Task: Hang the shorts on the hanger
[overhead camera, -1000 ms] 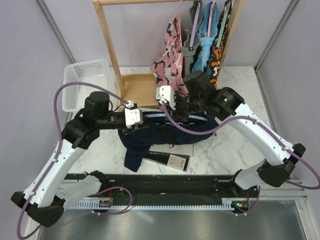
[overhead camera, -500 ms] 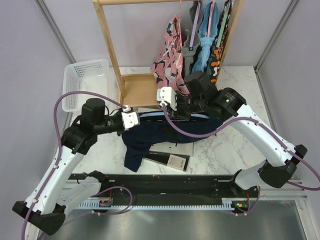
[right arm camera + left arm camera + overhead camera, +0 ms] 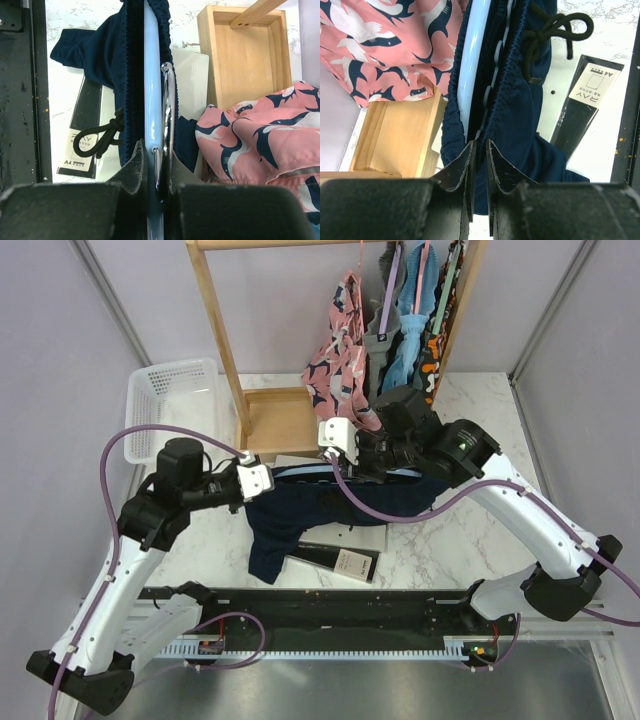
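The dark navy shorts point(image 3: 320, 508) hang over the thin light-blue hanger point(image 3: 300, 472), with one leg trailing onto the table. My right gripper point(image 3: 350, 455) is shut on the hanger bar point(image 3: 151, 75) and holds it level above the table, next to the hanger's metal hook point(image 3: 167, 100). My left gripper point(image 3: 262, 482) is at the hanger's left end. Its jaws point(image 3: 480, 144) are nearly closed on the edge of the shorts' waistband point(image 3: 520, 100). The hanger bar point(image 3: 472, 60) runs inside the waistband. The black drawstring point(image 3: 97, 137) dangles. The hanger's hook shows at the right gripper.
A wooden rack point(image 3: 225, 340) with a box base point(image 3: 280, 420) stands behind. A pink shark-print garment point(image 3: 340, 350) and other clothes point(image 3: 420, 300) hang on it, close to the right gripper. A white basket point(image 3: 170, 400) is at the back left. A black A4 packet point(image 3: 335, 562) lies under the shorts.
My left gripper has drawn back a little to the left, along the hanger's line. The right gripper and hanger stay almost still.
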Controlling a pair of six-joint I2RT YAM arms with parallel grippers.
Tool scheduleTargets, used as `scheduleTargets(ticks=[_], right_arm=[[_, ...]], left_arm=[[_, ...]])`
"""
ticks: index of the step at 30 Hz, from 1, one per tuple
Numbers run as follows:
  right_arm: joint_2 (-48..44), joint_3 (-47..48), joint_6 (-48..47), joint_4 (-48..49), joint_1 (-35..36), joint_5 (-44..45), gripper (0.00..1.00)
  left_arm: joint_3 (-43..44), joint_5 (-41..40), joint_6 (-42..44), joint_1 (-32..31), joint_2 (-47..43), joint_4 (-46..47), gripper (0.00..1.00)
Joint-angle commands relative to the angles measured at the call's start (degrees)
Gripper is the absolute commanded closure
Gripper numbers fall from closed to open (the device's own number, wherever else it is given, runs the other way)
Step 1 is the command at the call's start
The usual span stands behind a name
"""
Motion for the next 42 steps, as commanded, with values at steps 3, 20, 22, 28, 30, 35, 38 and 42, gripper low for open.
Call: scheduleTargets(ticks=[3, 20, 22, 28, 30, 35, 38, 42], right_arm=[[-4.86, 2.24, -0.78, 0.06, 0.06, -1.97, 1.00], [5.16, 17.18, 15.38, -4.41, -0.73, 9.73, 1.00], [6.56, 18.94, 16.36, -5.21, -0.73, 7.88, 1.00], [9.64, 23.94, 18.38, -4.86, -0.47, 6.12, 1.00], [10.87, 26.22, 19.08, -4.86, -0.12, 5.77, 1.00], [11.40, 26.59, 22.50, -4.42, 0.15, 1.12, 1.00], [11.58, 27.29, 25.49, -3.72, 0.32, 1.37, 1.00], [11.05, 26.94, 27.60, -3.02, 0.50, -0.03, 1.00]], left_arm=[[-1.24, -8.36, -1.28, 2.40, 0.86, -1.12, 0.82], [9.13, 7.38, -4.82, 7.24, -0.99, 7.92, 0.41], [9.48, 5.79, -4.11, 5.83, 0.68, 11.17, 0.38], [11.76, -5.18, 7.30, -8.21, 6.04, 15.41, 0.36], [11.06, -7.39, 8.37, -10.08, 6.83, 18.65, 0.38], [9.04, -10.21, 11.62, -11.75, 8.15, 25.52, 0.46], [8.25, -10.13, 14.87, -12.37, 9.03, 24.56, 0.51], [5.53, -11.44, 18.83, -13.68, 9.12, 25.25, 0.55]])
